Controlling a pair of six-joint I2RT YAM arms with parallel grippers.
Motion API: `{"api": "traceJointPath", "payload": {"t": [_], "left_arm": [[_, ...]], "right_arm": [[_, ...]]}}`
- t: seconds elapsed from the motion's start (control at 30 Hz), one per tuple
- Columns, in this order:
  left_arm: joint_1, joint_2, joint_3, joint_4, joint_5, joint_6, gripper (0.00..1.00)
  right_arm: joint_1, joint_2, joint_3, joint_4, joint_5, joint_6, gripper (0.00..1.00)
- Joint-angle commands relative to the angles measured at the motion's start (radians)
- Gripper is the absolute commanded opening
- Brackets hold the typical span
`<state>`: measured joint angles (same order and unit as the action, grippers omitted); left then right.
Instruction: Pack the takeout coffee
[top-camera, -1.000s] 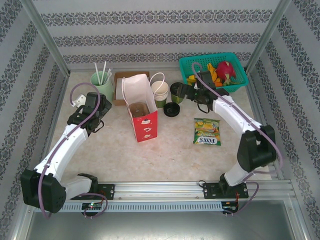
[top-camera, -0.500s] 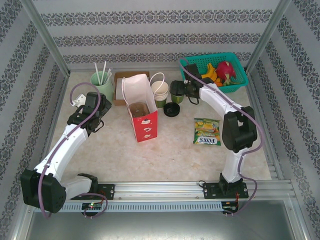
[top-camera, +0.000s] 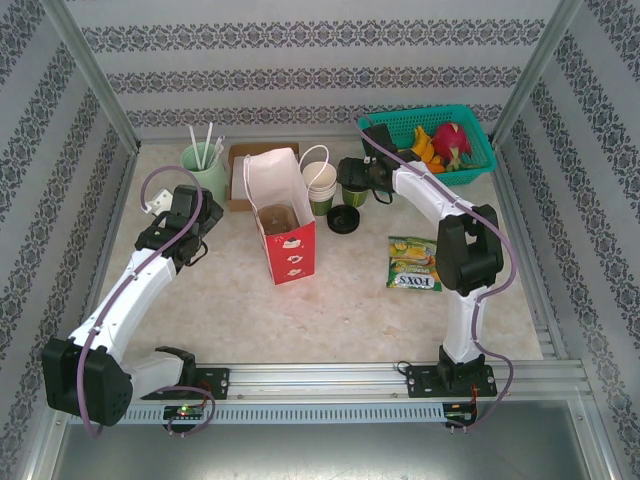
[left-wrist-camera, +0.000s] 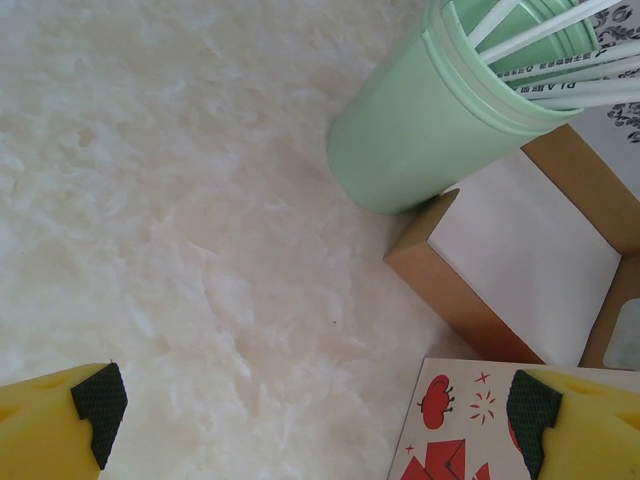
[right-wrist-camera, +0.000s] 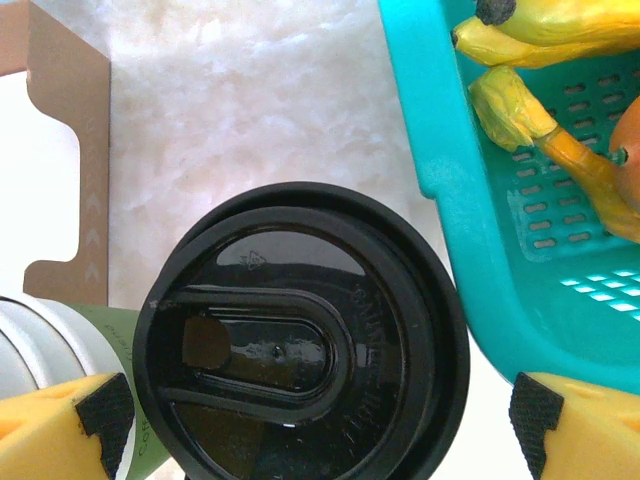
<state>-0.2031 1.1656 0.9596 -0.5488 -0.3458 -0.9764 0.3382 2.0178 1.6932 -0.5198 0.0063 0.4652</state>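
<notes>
The takeout coffee (right-wrist-camera: 300, 340) shows its round black lid from above in the right wrist view. My right gripper (right-wrist-camera: 318, 412) is open, and its yellow fingers (right-wrist-camera: 60, 425) stand on either side of the lid, apart from it. The cup body under the lid is hidden. In the top view the right gripper (top-camera: 352, 178) covers most of the coffee (top-camera: 350, 193), just left of the teal basket. A red paper bag (top-camera: 285, 225) stands open mid-table. My left gripper (top-camera: 195, 215) is open and empty over bare table (left-wrist-camera: 200, 250), left of the bag.
A mint-green holder with straws (top-camera: 205, 165) and a shallow cardboard box (top-camera: 250, 165) sit at the back left. A stack of lidless cups (top-camera: 320, 185) stands left of the coffee. A loose black lid (top-camera: 343, 218) and a candy packet (top-camera: 414, 263) lie nearby. The teal basket (top-camera: 425, 112) holds fruit.
The right arm has folded in, and its gripper has slid left and back until it straddles the coffee. The left arm has not moved.
</notes>
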Motion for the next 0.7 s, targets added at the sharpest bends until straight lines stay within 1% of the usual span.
{"api": "traceJointPath", "payload": {"t": [0.0,0.2,0.33,0.5,0.6,0.67], "left_arm": [[-0.005,-0.008,-0.008,0.002,-0.024,0.013,0.99],[-0.005,-0.012,-0.01,-0.001,-0.027,0.018,0.99],[-0.005,-0.014,-0.01,-0.004,-0.032,0.019,0.99],[-0.004,-0.015,-0.015,0.001,-0.031,0.019,0.99],[-0.003,-0.011,-0.016,0.007,-0.026,0.018,0.99],[-0.003,-0.008,-0.016,0.01,-0.021,0.018,0.99]], "right_arm": [[0.007,0.026,0.025,0.019,-0.011,0.024,0.98],[-0.003,0.039,0.018,0.053,-0.032,0.086,0.98],[0.0,0.024,0.003,0.074,-0.022,0.098,0.98],[0.009,-0.068,-0.073,0.119,0.053,0.11,0.98],[0.01,-0.124,-0.145,0.161,0.06,0.147,0.98],[0.009,-0.136,-0.168,0.168,0.05,0.156,0.98]]}}
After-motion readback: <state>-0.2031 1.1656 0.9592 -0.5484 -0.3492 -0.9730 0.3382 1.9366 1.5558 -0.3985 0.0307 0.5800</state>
